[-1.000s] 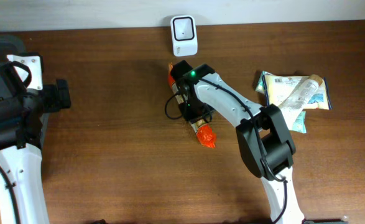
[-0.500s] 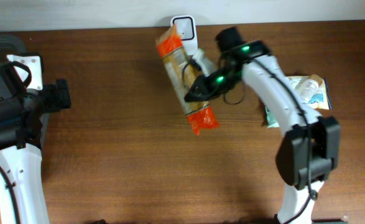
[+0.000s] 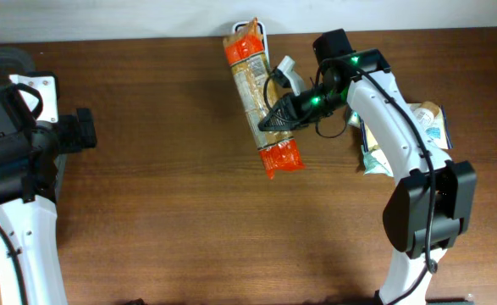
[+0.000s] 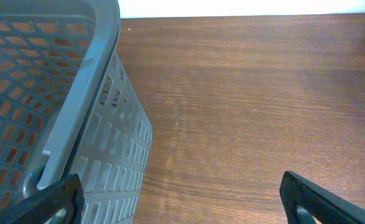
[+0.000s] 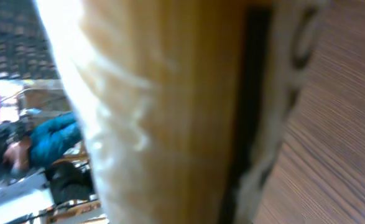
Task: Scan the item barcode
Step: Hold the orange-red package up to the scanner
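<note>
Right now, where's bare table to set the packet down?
Free: bare table between left gripper and the snack packet held by right gripper, plus the whole front strip. Crowded: wrapper pile at far right, under the right arm.

One orange packet (image 3: pixel 256 93) — one grey basket (image 4: pixel 83 93)
</note>
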### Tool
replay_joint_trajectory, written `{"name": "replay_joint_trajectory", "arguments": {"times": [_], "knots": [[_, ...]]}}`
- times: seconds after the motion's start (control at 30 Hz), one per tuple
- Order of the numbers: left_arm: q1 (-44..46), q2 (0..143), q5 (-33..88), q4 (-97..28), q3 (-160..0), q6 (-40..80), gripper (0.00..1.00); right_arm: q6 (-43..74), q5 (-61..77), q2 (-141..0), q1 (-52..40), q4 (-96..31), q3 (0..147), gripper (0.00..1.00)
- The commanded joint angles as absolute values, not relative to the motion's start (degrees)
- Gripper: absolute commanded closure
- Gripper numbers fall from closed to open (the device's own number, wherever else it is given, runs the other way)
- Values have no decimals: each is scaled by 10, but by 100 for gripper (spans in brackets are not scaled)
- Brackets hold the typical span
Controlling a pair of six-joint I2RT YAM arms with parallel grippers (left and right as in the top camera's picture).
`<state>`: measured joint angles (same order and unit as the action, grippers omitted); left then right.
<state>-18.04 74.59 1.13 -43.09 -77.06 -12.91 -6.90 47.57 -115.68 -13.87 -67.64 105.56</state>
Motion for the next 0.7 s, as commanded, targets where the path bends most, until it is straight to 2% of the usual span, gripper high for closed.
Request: {"name": "replay_joint_trajectory", "arguments": {"times": [0.0,0.1,0.2,0.3,0.53,0.67], "knots": [[-183,745,17,-430,-776,-138,1,-8,302,-1134,-156,-675,1151,96],[-183,745,17,-430,-776,-138,1,15,-68,-1138,-205,-650,1216,96],[-183,745,17,-430,-776,-138,1,-55,-355,-1158,-259,-547,1215,96],[-183,745,17,-430,-776,-138,1,-126,-441,-1190,-272,-454,1215,96],[-183,745,17,-430,-776,-138,1,-519,-630,-1351,-272,-71,1214,96],[-183,745,17,-430,-776,-138,1,-566,-669,-1414,-269,9,1214,96]]}}
